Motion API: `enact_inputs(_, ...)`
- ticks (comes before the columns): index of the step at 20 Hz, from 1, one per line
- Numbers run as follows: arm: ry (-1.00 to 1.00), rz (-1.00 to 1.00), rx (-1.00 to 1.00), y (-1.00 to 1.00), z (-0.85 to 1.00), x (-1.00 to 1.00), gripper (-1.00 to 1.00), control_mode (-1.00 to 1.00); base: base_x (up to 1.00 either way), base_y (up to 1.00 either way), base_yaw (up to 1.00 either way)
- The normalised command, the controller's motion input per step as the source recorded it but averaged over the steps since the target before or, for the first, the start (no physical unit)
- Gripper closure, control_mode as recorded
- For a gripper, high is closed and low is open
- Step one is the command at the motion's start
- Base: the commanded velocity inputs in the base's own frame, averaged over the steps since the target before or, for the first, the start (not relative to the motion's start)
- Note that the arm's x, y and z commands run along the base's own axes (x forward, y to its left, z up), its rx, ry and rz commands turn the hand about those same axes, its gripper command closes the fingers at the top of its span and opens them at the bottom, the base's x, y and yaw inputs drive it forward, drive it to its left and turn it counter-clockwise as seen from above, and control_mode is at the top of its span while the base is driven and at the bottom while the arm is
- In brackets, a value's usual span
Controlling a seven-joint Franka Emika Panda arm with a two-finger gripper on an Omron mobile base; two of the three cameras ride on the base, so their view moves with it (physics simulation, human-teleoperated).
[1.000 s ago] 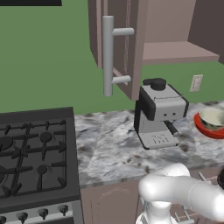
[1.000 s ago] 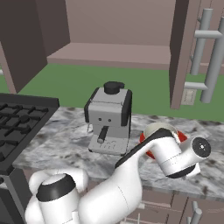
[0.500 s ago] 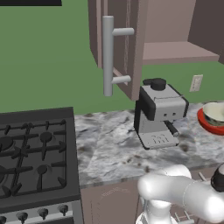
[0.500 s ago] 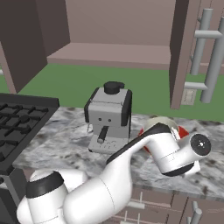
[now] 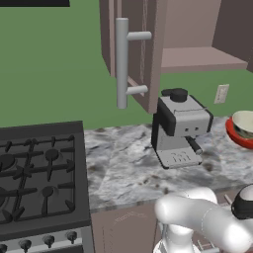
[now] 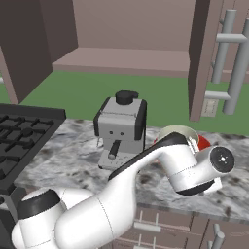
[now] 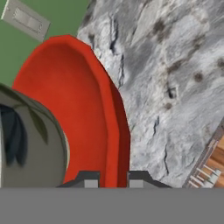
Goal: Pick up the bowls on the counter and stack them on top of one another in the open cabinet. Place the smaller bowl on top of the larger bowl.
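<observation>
The larger red bowl (image 7: 74, 100) has the smaller cream bowl (image 7: 30, 148) sitting inside it. My gripper (image 7: 113, 180) is shut on the red bowl, one finger on each side of its rim. Both bowls hang slightly above the marbled counter (image 7: 175, 65). From the left base view, the red bowl (image 5: 237, 136) and cream bowl (image 5: 244, 121) are at the far right edge. In the right base view, my forearm covers most of the red bowl (image 6: 203, 142) and cream bowl (image 6: 176, 132). The open cabinet's shelf (image 5: 197, 59) (image 6: 126, 58) is above.
A grey coffee machine (image 5: 180, 126) (image 6: 121, 129) stands on the counter (image 5: 123, 168) left of the bowls. The black stove (image 5: 39, 173) is further left. The cabinet door with its bar handle (image 5: 122, 64) juts out above. A wall outlet (image 5: 222, 94) sits behind the bowls.
The red bowl, with the cream bowl in it, has risen a little off the counter and drifted right in my grip. The coffee machine and stove stayed put.
</observation>
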Motion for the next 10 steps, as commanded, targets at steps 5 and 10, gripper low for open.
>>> enact_inputs(5, -0.04, 0.0, 0.02, 0.09, 0.29, -0.13, 1.0, -1.0, 0.0, 0.0, 0.0)
enact_inputs(10, -0.01, 0.01, 0.02, 0.11, 0.25, -0.13, 1.0, -1.0, 0.0, 0.0, 0.0)
